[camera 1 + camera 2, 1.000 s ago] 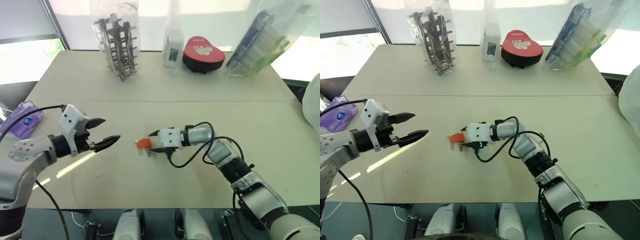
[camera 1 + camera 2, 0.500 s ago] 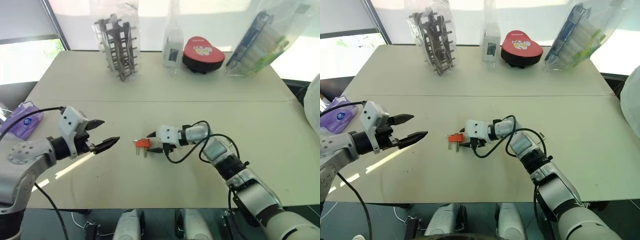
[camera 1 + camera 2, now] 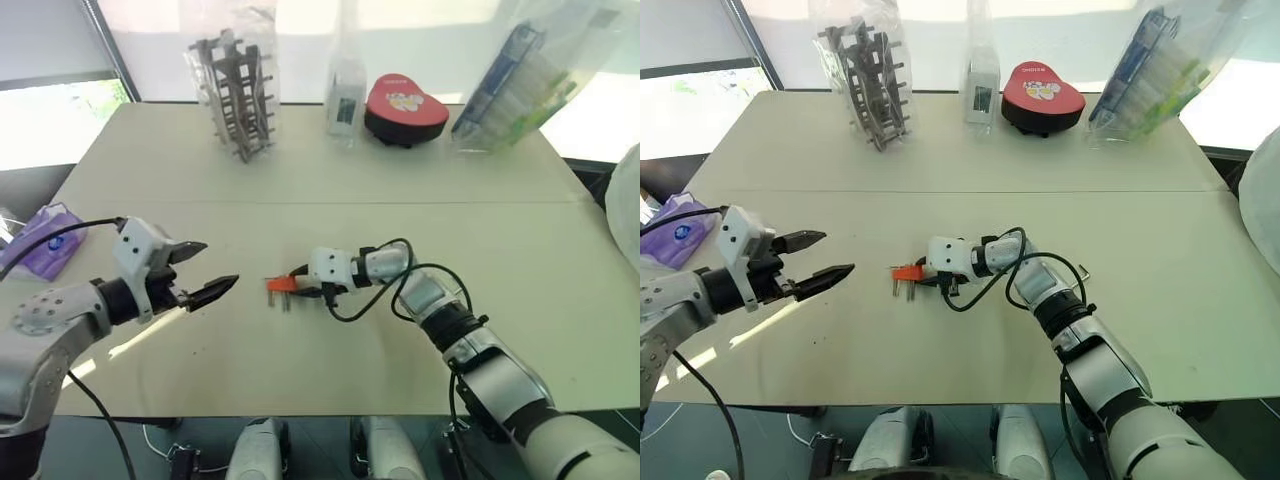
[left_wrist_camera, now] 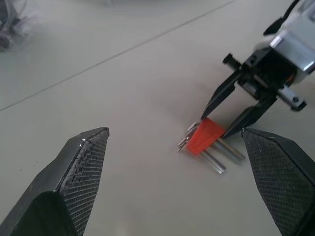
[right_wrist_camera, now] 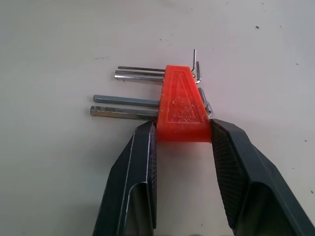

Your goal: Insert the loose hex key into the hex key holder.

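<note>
**Clerk:** Item one, the hex key holder (image 5: pixel 181 105). Location?

**Checker:** It lies flat on the table (image 3: pixel 300 170), near the middle and between the two arms. It is an orange-red wedge. Its broad end faces the right gripper (image 5: pixel 182 127) and its narrow end faces the left gripper (image 3: pixel 216 263).

**Clerk:** Long axis?

**Checker:** The wedge runs along the line from one gripper to the other. The stored keys stick out of one side, crosswise to that line, with their bent ends on the other side.

**Clerk:** Right jaws?

**Checker:** They sit on either flank of the broad end, and both pads meet the plastic. I read that as a grip. The holder rests on the table, not lifted.

**Clerk:** Left jaws?

**Checker:** Spread wide and holding nothing. They hover above the table and point at the holder from well apart.

**Clerk:** Item two, the loose hex key (image 3: pixel 1081 268).

**Checker:** Tentative entry. There is a thin grey mark on the table just beyond the right forearm, too small to confirm shape or heading. If that is the key, it lies behind the right gripper and on the far side of the holder from the left gripper.

**Clerk:** Nearer arm?

**Checker:** The right, for both items, but it is occupied with the holder. My judgement is that the free left arm would have to reach across past the holder to fetch the key.
</note>
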